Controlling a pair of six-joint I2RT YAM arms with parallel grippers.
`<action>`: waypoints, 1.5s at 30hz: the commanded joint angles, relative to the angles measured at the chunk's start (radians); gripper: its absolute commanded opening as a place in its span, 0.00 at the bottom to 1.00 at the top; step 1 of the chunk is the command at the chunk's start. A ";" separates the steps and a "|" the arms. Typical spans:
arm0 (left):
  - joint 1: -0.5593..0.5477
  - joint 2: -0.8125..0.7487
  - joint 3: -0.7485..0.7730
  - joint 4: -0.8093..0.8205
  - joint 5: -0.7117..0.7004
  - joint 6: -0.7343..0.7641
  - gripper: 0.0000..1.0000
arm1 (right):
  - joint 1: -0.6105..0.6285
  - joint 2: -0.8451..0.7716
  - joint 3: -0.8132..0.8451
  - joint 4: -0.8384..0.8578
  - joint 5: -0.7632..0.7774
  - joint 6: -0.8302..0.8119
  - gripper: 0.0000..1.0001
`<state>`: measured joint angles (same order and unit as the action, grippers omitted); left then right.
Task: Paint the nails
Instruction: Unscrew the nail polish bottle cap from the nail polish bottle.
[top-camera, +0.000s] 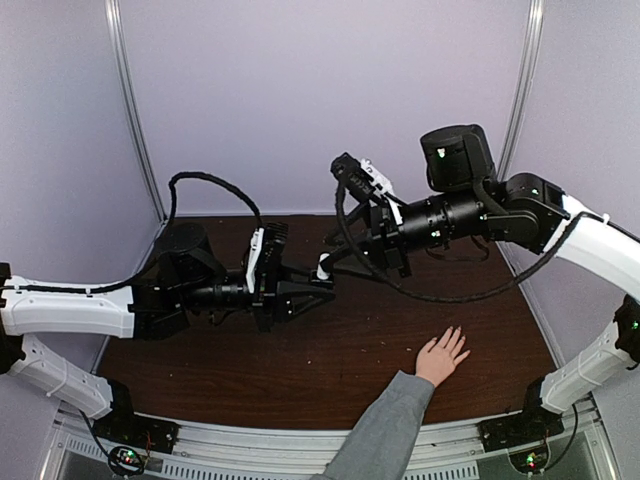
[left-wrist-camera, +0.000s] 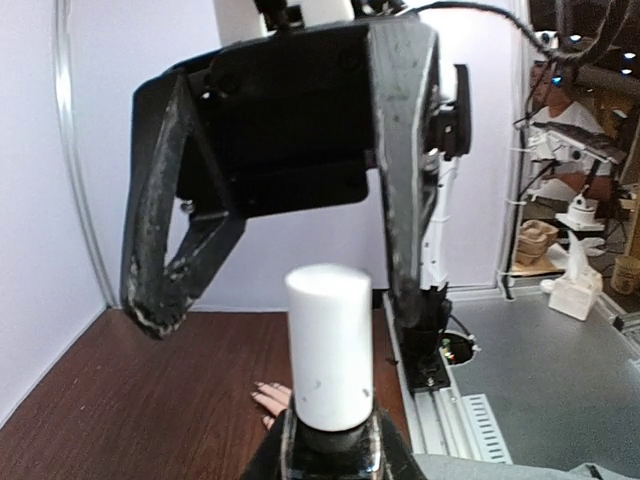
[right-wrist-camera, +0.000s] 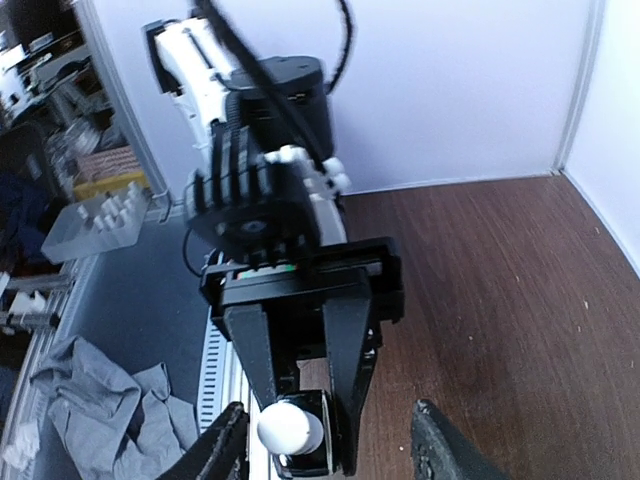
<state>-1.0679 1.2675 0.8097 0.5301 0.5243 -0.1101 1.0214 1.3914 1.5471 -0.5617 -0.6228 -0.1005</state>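
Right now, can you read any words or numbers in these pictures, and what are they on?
No words, numbers or signs can be read anywhere.
Bottle with the white cap: blank.
Robot arms: no labels showing.
Clutter beyond the table: too blurred to read any writing.

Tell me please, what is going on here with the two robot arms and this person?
The left hand is shut on a small white-capped bottle, held above the table. The right hand is open around the cap, not gripping it. A person's hand in a grey sleeve lies flat on the table, fingers spread, apart from both arms.
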 joint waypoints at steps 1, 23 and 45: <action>-0.003 0.003 0.038 -0.078 -0.227 0.043 0.00 | -0.004 -0.003 0.043 -0.006 0.264 0.180 0.55; -0.003 0.150 0.127 -0.051 -0.621 -0.009 0.00 | -0.001 0.080 -0.025 0.077 0.557 0.479 0.49; -0.004 0.174 0.149 -0.050 -0.719 -0.020 0.00 | -0.013 0.126 -0.073 0.177 0.541 0.570 0.25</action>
<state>-1.0679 1.4380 0.9245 0.4175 -0.1761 -0.1234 1.0187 1.5089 1.4899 -0.4278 -0.0704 0.4416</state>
